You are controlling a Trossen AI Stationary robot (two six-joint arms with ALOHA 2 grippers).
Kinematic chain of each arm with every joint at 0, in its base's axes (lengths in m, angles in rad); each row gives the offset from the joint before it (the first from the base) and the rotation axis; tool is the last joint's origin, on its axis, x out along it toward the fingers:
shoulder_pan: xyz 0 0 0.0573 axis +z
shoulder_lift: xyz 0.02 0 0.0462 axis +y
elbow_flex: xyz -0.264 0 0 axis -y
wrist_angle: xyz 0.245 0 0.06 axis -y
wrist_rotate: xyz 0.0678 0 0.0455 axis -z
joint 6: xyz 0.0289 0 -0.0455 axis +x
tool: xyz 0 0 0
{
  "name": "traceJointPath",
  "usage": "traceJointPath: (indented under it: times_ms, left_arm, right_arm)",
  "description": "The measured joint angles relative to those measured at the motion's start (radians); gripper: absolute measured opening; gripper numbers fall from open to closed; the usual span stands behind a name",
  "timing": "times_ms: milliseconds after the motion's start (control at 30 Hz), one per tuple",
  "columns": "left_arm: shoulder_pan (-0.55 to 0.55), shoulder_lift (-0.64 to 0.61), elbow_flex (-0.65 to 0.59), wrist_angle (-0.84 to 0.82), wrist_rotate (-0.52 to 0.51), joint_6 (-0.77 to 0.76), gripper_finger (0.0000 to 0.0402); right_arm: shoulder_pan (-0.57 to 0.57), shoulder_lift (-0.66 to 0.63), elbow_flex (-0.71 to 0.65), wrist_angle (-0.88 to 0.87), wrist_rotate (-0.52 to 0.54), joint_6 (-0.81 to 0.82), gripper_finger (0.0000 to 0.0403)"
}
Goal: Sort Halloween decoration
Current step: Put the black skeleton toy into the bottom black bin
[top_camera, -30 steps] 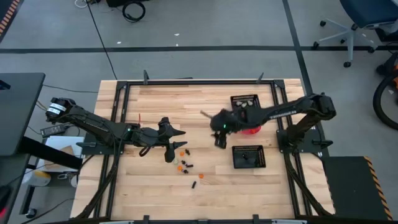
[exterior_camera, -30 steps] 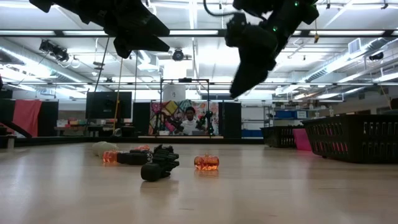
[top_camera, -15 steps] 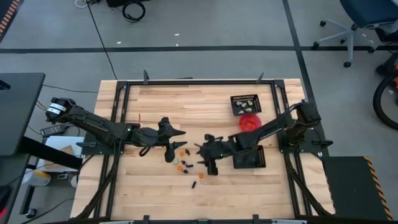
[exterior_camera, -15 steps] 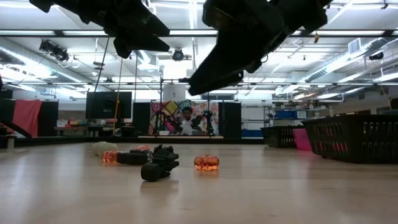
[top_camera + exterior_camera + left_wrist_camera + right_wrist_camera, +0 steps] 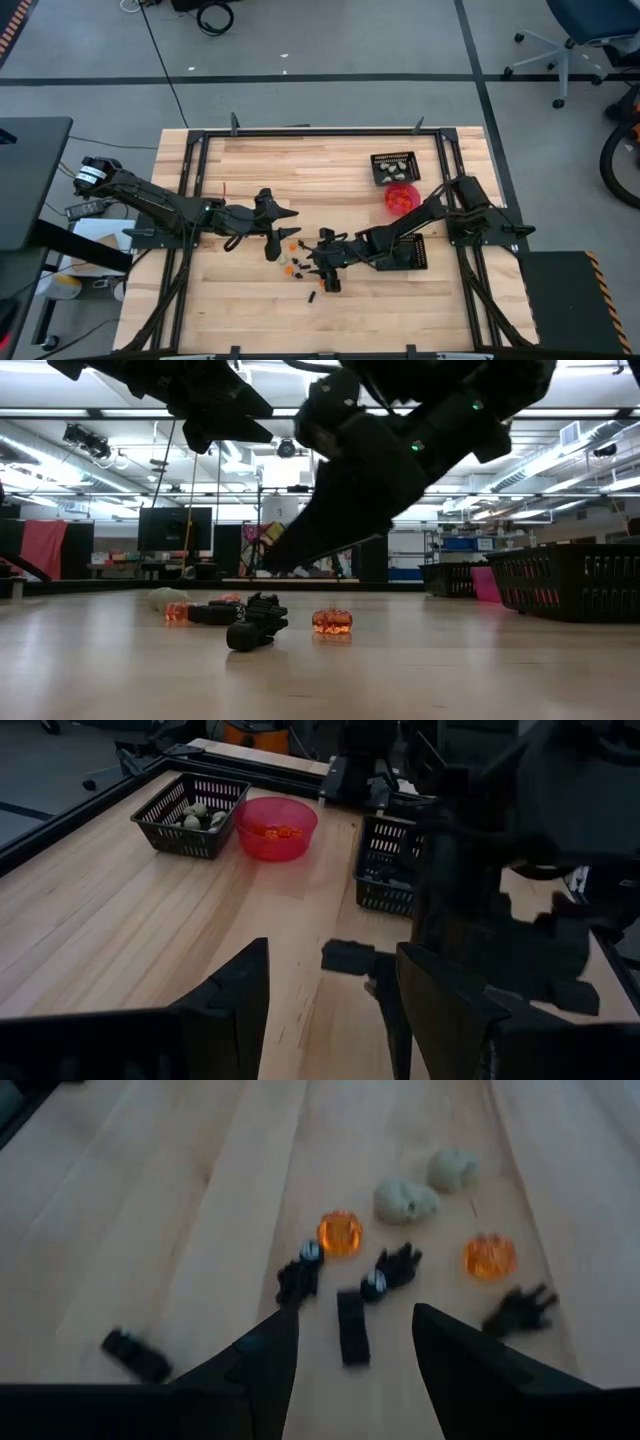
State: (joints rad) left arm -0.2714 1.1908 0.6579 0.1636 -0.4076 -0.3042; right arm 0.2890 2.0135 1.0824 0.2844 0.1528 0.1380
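Note:
The Halloween decoration is a scatter of tiny orange, black and cream trinkets (image 5: 297, 266) lying on the wooden table near its middle. In the right wrist view I see two orange pumpkins (image 5: 340, 1232), two cream pieces (image 5: 405, 1202) and several black pieces (image 5: 350, 1326). My right gripper (image 5: 319, 263) hangs open just above this scatter, its fingers on either side of a black piece and touching nothing. My left gripper (image 5: 279, 231) hangs open and empty beside the scatter, toward the table's left.
A black mesh tray (image 5: 393, 167) with cream pieces stands at the far right, a pink-red bowl (image 5: 402, 197) with orange pieces next to it, and a second mesh tray (image 5: 402, 253) nearer, partly under my right arm. A black frame runs around the table's edges.
My right gripper has swung from beside the pink-red bowl toward the table's near left, and come down over the scattered trinkets. The trinkets have stayed where they were.

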Motion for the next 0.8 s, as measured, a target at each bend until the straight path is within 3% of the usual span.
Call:
traceJointPath:
  times_ms: [367,800]
  left_arm:
    - [0.000,0.000,0.000,-0.003,0.000,0.000,0.0192]
    - [0.000,0.000,0.001,-0.003,0.000,0.000,0.0192]
  right_arm:
    - [0.004,0.064,0.039,0.000,0.038,-0.048,0.0194]
    - [0.005,0.109,0.035,0.031,0.039,-0.053,0.0126]
